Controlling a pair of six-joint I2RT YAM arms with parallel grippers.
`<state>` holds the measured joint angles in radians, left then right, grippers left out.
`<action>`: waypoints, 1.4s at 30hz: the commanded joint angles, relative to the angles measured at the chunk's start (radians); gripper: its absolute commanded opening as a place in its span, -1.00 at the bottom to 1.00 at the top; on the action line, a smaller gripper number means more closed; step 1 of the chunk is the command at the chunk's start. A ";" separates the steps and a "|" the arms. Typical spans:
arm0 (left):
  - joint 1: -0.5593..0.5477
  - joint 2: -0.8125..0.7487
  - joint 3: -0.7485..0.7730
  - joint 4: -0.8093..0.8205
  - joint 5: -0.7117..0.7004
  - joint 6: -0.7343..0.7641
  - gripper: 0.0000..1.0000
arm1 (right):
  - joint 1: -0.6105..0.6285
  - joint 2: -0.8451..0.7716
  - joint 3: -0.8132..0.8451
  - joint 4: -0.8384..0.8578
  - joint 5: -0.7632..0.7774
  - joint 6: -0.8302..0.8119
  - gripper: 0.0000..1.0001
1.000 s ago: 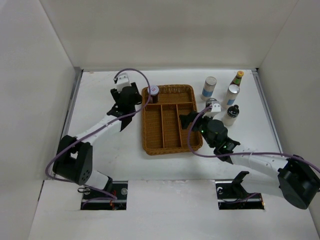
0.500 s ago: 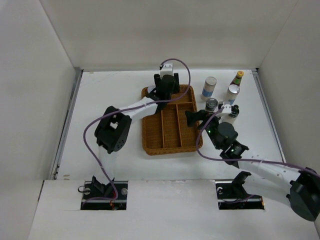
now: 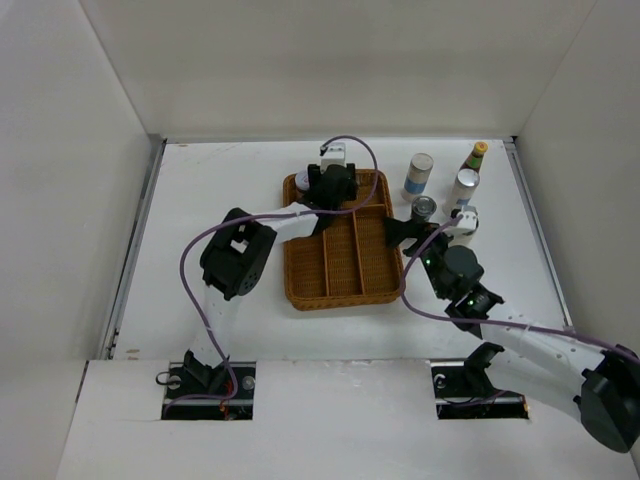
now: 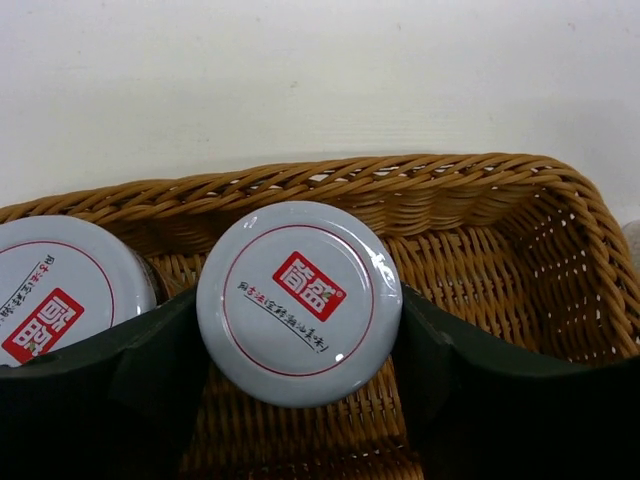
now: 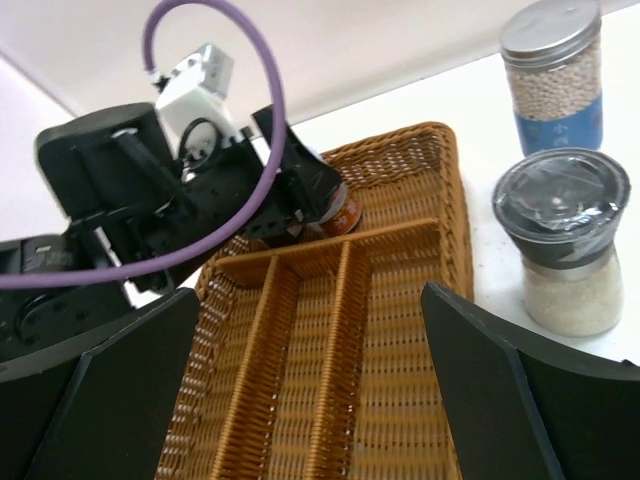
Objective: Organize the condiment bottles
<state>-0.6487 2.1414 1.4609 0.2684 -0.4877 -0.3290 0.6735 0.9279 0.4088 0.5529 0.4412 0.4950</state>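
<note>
Left gripper [image 4: 300, 380] opening to release a white-lidded jar [image 4: 298, 300], now resting in the far compartment of the wicker tray [image 4: 500, 210], just beside a second jar [image 4: 60, 295] of the same kind. Right gripper [image 5: 310, 400] released, jaws wide, facing a grey-capped jar [image 5: 563, 240] on the desk [image 3: 220, 200] beside the tray. Risk: one left-gripper finger lies close against the second jar, so opening may nudge or tip it. A second earlier the left gripper stood over the desk left of the tray; the right gripper has since moved nearer the grey-capped jar
</note>
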 commanded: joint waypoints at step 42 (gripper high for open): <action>0.017 -1.218 -1.166 0.321 -0.180 -0.311 0.89 | -0.499 0.202 0.278 -0.501 0.191 -0.072 1.00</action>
<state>-0.6388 0.9691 0.3401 0.5220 -0.6163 -0.5785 0.2031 1.0946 0.6140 0.0887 0.6395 0.4473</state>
